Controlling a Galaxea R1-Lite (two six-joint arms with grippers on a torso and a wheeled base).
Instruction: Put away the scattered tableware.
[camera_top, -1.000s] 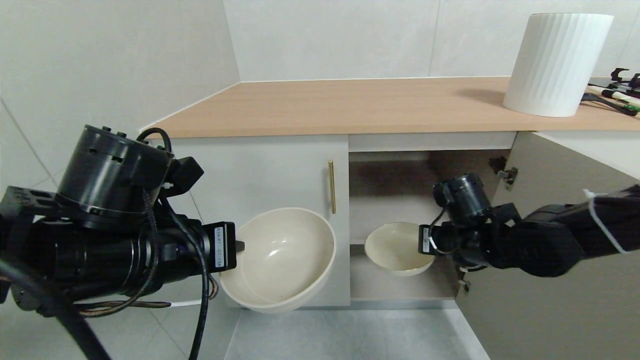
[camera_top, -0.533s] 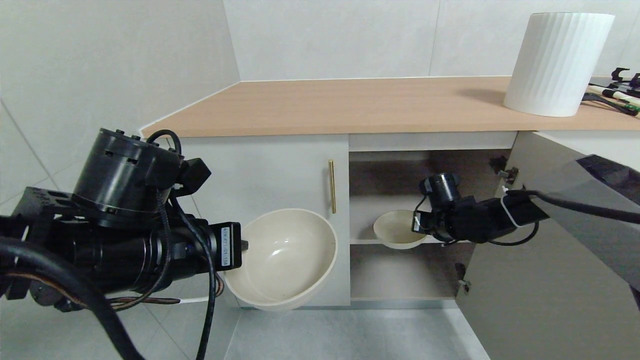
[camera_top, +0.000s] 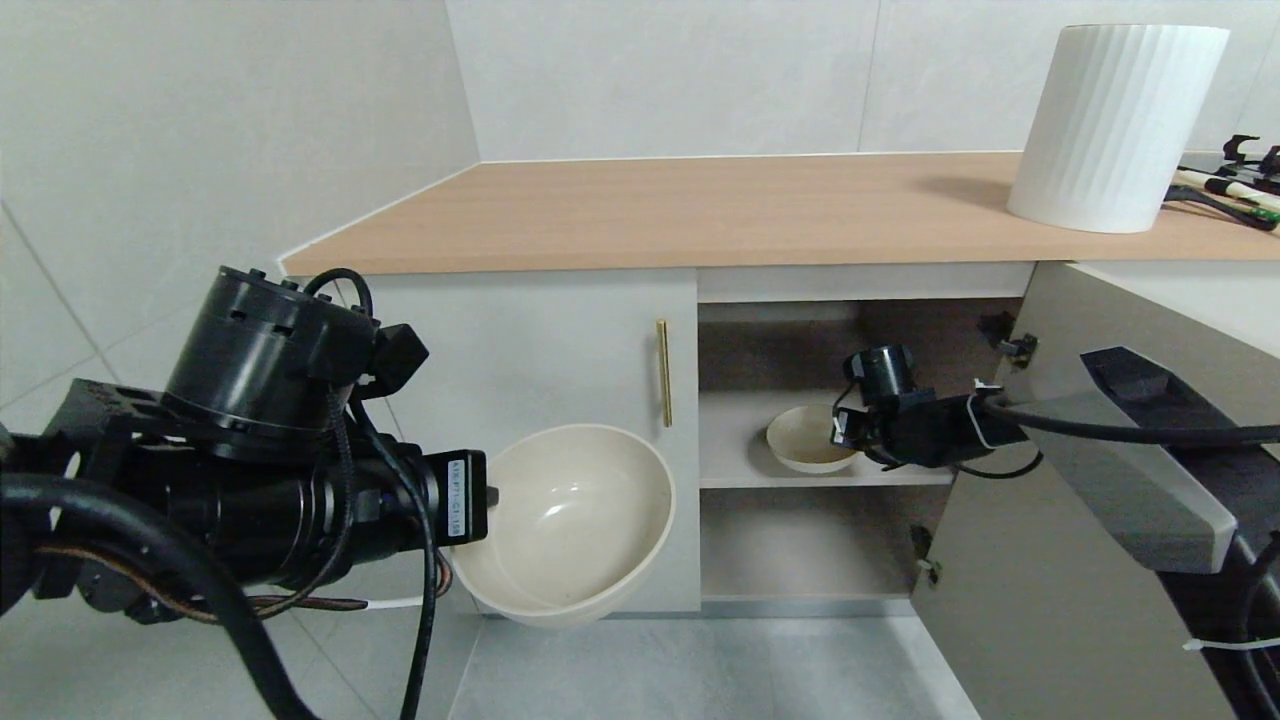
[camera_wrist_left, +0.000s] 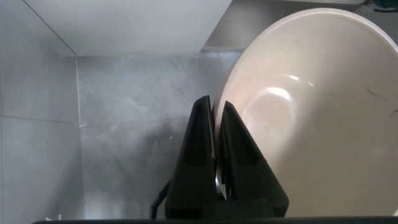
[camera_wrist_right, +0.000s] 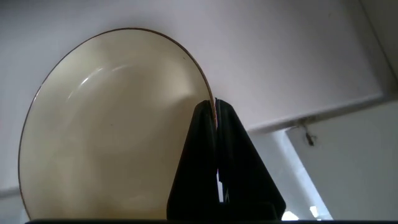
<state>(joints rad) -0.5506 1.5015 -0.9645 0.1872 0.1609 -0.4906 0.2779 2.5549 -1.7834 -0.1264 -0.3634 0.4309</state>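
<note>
The left gripper (camera_wrist_left: 216, 104) has its two black fingers (camera_wrist_left: 200, 134) closed tight on the rim of a cream bowl (camera_wrist_left: 311, 118), one finger inside and one outside. The bowl's glossy hollow shows a bright glint. Beyond them lie the grey floor tiles (camera_wrist_left: 118, 124), meeting a pale panel (camera_wrist_left: 130, 25).

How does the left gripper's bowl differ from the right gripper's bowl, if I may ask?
The large bowl in the left gripper looks bigger than the small bowl in the right gripper. The large bowl hangs before the closed door; the small bowl is inside the open cabinet, at its shelf. The large bowl tilts steeply; the small bowl is closer to level. Both are cream, gripped at the rim.
</note>
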